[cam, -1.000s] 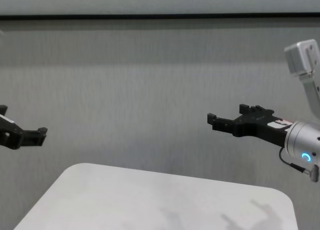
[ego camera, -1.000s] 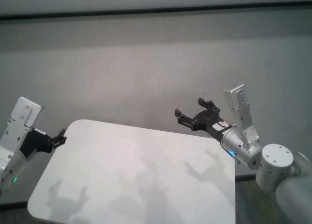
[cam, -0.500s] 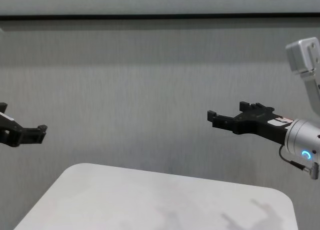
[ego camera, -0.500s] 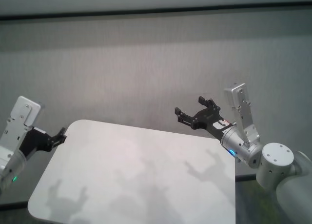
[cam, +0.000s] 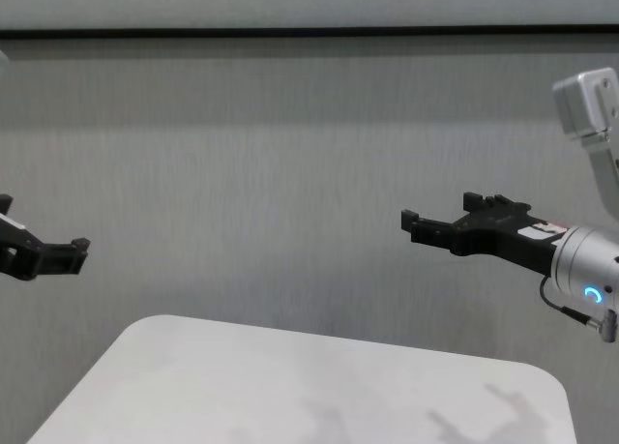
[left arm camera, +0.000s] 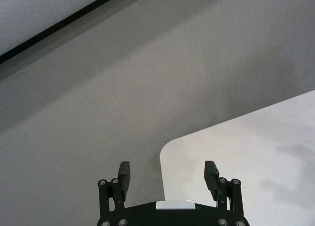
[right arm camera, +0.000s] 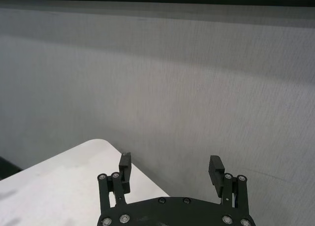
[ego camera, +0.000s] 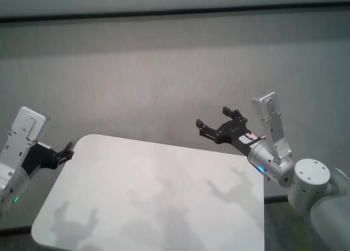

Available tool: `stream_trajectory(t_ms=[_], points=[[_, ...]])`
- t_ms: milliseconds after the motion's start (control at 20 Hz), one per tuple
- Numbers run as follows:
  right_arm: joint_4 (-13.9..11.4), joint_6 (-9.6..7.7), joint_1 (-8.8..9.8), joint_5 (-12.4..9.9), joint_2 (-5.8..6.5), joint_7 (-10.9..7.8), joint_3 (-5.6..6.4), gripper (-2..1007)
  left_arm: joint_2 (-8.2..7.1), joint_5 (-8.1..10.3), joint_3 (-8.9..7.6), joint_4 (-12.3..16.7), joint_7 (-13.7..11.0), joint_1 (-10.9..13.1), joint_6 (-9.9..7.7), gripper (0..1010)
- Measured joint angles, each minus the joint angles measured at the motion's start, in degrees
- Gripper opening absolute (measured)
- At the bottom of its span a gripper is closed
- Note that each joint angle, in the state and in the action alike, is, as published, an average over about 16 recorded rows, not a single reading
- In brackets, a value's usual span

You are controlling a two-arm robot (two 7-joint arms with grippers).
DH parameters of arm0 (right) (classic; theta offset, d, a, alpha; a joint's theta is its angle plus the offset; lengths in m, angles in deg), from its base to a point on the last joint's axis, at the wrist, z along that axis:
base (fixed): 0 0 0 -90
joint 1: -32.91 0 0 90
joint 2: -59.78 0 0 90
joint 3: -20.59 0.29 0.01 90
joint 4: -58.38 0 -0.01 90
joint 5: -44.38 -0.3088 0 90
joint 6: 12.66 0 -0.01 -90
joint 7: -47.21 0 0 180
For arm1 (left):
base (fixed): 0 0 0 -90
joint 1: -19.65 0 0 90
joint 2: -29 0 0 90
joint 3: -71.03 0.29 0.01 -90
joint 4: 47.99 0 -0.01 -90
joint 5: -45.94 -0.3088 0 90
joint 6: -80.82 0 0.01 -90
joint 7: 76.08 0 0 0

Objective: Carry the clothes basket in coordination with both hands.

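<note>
The clothes basket is out of view in every frame. My left gripper (ego camera: 68,150) hangs open and empty just off the far left corner of the white table (ego camera: 153,196); it also shows in the chest view (cam: 73,251) and the left wrist view (left arm camera: 168,168), its fingers wide apart. My right gripper (ego camera: 214,118), on the silver-white arm with a blue light, is open and empty above the table's far right edge. It also shows in the chest view (cam: 440,210) and the right wrist view (right arm camera: 170,161).
The white table (cam: 309,386) has rounded corners and nothing on it. A grey wall with a dark strip (ego camera: 175,13) near its top stands behind the table. The table's corner shows in the left wrist view (left arm camera: 256,152) and the right wrist view (right arm camera: 49,172).
Both arms have barely moved. The left gripper has stayed in place, and so has the right gripper.
</note>
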Motion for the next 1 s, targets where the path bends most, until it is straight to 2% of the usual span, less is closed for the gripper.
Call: stream_trajectory(t_ms=[1000], points=[[-0.11,-0.03,-0.1,0.06,0.08,-0.02,-0.04,1001,-0.06,-0.17,0.0,0.21,0.08,-0.06,-0.18,1002]])
